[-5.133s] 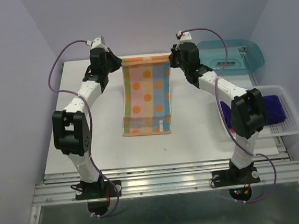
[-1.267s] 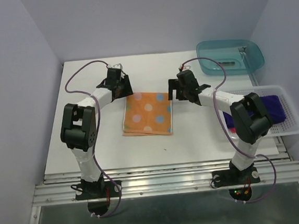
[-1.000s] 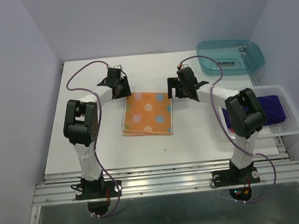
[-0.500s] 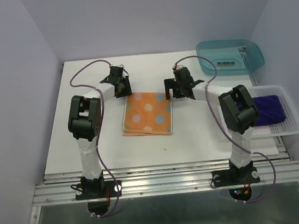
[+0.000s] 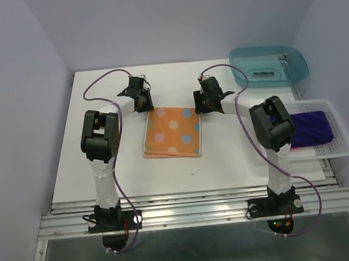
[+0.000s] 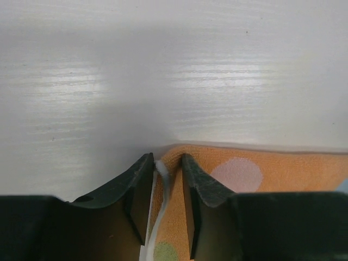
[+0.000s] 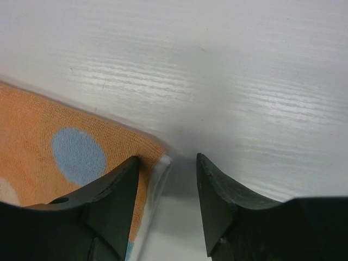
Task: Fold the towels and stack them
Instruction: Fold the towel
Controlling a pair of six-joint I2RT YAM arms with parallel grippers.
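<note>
The orange towel (image 5: 171,131) with pale blue and white dots lies folded in half on the white table (image 5: 104,167). My left gripper (image 5: 144,102) is at its far left corner. In the left wrist view (image 6: 166,163) its jaws are close together with the raised towel corner (image 6: 272,174) between them. My right gripper (image 5: 200,104) is at the far right corner. In the right wrist view (image 7: 168,160) it is open, with the towel (image 7: 32,130) edge against its left finger. The dark purple towel (image 5: 309,128) lies in the basket. A bit of the pink-red towel shows there too.
A white basket (image 5: 341,146) stands at the right edge of the table. A teal bin (image 5: 269,64) with a small item inside stands at the back right. Purple walls close in the table on the left, back and right.
The orange towel, earlier held up by its two far corners in my grippers, is now folded in half. Both grippers came down to the fold's far corners and shifted slightly back in the last second.
</note>
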